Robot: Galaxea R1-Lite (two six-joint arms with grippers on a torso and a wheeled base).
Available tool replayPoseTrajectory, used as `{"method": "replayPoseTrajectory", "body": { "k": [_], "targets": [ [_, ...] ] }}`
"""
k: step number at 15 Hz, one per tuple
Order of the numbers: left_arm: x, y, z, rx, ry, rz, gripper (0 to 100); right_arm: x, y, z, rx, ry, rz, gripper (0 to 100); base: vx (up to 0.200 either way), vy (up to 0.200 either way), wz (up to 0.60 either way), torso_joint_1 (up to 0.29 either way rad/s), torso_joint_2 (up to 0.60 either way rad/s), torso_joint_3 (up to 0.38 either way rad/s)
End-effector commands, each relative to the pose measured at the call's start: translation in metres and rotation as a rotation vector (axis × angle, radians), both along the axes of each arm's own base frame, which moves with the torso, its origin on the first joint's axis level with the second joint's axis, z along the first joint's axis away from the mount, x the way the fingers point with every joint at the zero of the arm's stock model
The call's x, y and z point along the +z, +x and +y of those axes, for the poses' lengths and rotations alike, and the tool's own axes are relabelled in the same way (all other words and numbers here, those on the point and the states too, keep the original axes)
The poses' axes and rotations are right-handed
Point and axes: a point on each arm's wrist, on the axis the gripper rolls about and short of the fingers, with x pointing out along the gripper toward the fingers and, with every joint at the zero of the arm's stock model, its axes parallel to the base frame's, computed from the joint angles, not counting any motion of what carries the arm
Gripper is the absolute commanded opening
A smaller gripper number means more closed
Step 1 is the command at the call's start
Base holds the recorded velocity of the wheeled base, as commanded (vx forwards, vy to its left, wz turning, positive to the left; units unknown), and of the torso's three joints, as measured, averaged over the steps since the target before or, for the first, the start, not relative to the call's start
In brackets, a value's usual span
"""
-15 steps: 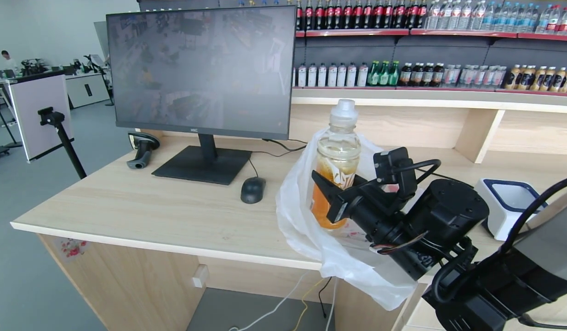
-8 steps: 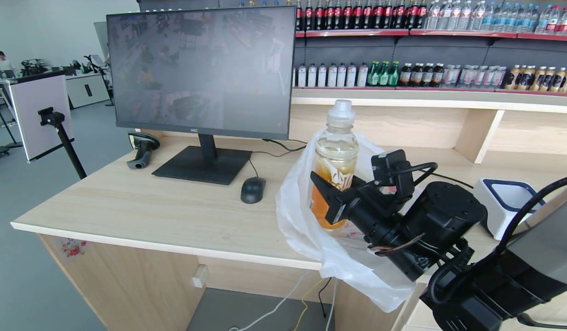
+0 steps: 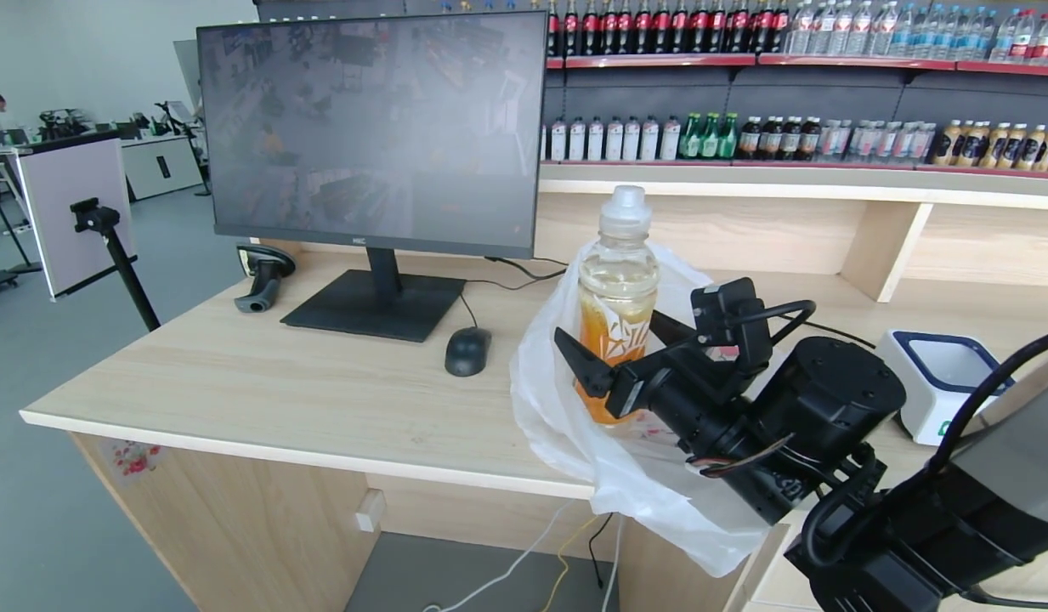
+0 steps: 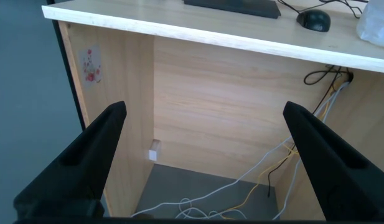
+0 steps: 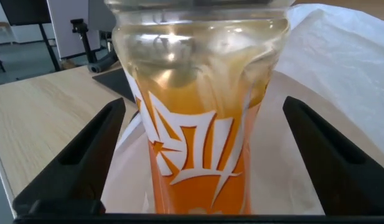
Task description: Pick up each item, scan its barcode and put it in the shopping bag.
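My right gripper [image 3: 613,340] is released, fingers spread around the upright orange-drink bottle [image 3: 617,314] in the shopping bag [image 3: 566,425], right of the monitor [image 3: 371,127] on the pale wood counter [image 3: 277,382]. A mouse [image 3: 467,350] lies before the monitor. Drink shelves [image 3: 787,136] run behind it. My left gripper [image 4: 204,109] hangs open, low before the monitor.

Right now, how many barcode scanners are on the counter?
2. A dark handheld scanner lies left of the monitor's stand; a white box scanner sits near the counter's right end. The shopping bag may hide more.
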Motion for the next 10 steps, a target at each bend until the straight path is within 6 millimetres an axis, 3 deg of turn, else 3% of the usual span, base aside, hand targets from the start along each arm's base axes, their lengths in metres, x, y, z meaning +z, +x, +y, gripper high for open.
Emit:
{"method": "replayPoseTrajectory", "body": {
  "k": [1,5,10],
  "targets": [
    [0.000,0.000,0.000,0.000,-0.001,0.000,100,0.010,-0.008,-0.005,0.002,0.014,-0.022,100,0.000,0.000,0.00,0.000,0.00,0.000],
    [0.000,0.000,0.000,0.000,-0.001,0.000,100,0.029,-0.035,-0.020,0.017,0.032,-0.047,100,0.000,0.000,0.00,0.000,0.00,0.000],
    [0.000,0.000,0.000,0.000,0.001,0.000,100,0.033,-0.057,-0.030,0.042,0.037,-0.040,100,-0.200,0.000,0.00,0.007,0.00,0.001]
  ]
}}
